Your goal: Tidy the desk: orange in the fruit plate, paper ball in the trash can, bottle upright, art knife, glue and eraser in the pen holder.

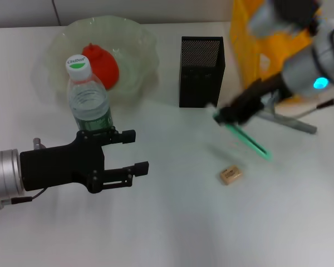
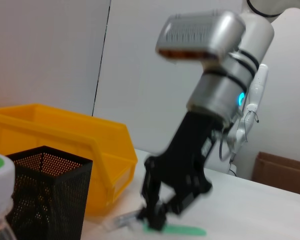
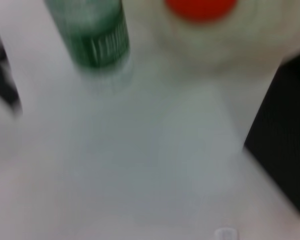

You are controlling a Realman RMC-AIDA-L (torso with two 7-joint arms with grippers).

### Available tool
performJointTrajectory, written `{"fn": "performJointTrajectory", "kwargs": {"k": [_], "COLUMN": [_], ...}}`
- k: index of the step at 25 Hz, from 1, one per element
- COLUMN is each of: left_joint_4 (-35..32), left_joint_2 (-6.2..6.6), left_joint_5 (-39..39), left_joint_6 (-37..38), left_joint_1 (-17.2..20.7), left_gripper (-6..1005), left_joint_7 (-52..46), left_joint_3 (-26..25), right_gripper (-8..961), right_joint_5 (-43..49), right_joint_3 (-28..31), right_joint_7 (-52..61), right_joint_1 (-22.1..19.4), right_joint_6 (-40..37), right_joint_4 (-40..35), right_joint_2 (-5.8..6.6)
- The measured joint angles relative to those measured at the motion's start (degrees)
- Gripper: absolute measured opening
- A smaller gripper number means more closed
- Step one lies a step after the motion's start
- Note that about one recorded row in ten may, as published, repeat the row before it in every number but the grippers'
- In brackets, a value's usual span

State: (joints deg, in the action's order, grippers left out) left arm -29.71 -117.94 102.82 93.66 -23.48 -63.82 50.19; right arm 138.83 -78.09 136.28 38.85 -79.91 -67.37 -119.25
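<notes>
The orange (image 1: 102, 63) lies in the pale-green fruit plate (image 1: 138, 39) at the back left. The bottle (image 1: 89, 97) stands upright in front of the plate. My left gripper (image 1: 136, 151) is open and empty, just in front of the bottle's base. My right gripper (image 1: 225, 115) is shut on the green art knife (image 1: 246, 139) and holds it tilted above the table, to the right of the black mesh pen holder (image 1: 201, 71). The tan eraser (image 1: 231, 175) lies on the table below the knife. The yellow trash can (image 1: 255, 44) stands at the back right. The paper ball and the glue are out of view.
In the left wrist view the right gripper (image 2: 159, 216) holds the knife (image 2: 182, 231) beside the pen holder (image 2: 45, 195) and the trash can (image 2: 65, 145). The right wrist view shows the bottle (image 3: 95, 35), the orange (image 3: 200, 7) and the pen holder (image 3: 285, 150).
</notes>
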Motion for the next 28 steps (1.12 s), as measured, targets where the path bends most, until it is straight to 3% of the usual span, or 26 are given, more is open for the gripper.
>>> {"fn": "performJointTrajectory", "kwargs": {"k": [1, 2, 5, 6, 7, 9, 12, 15, 21, 26, 28], "left_joint_4": [0.0, 0.0, 0.0, 0.0, 0.0, 0.0, 0.0, 0.0, 0.0, 0.0, 0.0], "left_joint_2": [0.0, 0.0, -0.03, -0.06, -0.06, -0.14, -0.2, -0.32, -0.36, -0.28, -0.25], "left_joint_5": [0.0, 0.0, 0.0, 0.0, 0.0, 0.0, 0.0, 0.0, 0.01, 0.01, 0.01], "left_joint_6": [0.0, 0.0, -0.12, -0.19, -0.19, -0.4, -0.44, -0.53, -0.82, -1.22, -1.23], "left_joint_1": [0.0, 0.0, 0.07, -0.04, -0.04, -0.29, -0.32, -0.34, -0.34, -0.22, -0.19], "left_gripper": [754, 754, 754, 754, 754, 755, 755, 754, 754, 755, 755], "left_joint_7": [0.0, 0.0, 0.29, 0.29, 0.29, 0.29, 0.28, 0.34, 0.36, 0.39, 0.37], "left_joint_3": [0.0, 0.0, 0.0, 0.0, 0.0, 0.25, 0.35, 0.44, 0.44, 0.44, 0.44], "right_gripper": [166, 170, 182, 187, 191, 199, 211, 223, 248, 268, 276], "right_joint_5": [-6.12, -6.12, -17.08, -25.84, -25.84, -34.95, -50.93, -59.72, -61.84, -61.23, -58.96], "right_joint_3": [7.16, 7.16, 16.52, 20.17, 20.17, 22.38, 23.54, 23.69, 23.79, 22.04, 19.2], "right_joint_7": [-3.26, -3.26, -10.98, -17.57, -17.57, -25.39, -40.41, -51.22, -57.22, -56.37, -52.49], "right_joint_1": [-0.83, -0.83, -2.05, -2.62, -2.62, -3.04, -2.73, -0.56, 3.87, 3.06, 1.58], "right_joint_6": [-0.28, -0.28, 1.44, 3.87, 3.87, 6.7, 10.58, 13.4, 18.66, 18.5, 14.65], "right_joint_4": [0.16, 0.16, 2.14, 5.34, 5.34, 9.92, 20.52, 29.74, 38.61, 38.19, 34.82], "right_joint_2": [0.0, 0.0, 0.01, -0.03, -0.03, -0.06, -0.02, 0.0, -0.12, 0.01, 0.74]}}
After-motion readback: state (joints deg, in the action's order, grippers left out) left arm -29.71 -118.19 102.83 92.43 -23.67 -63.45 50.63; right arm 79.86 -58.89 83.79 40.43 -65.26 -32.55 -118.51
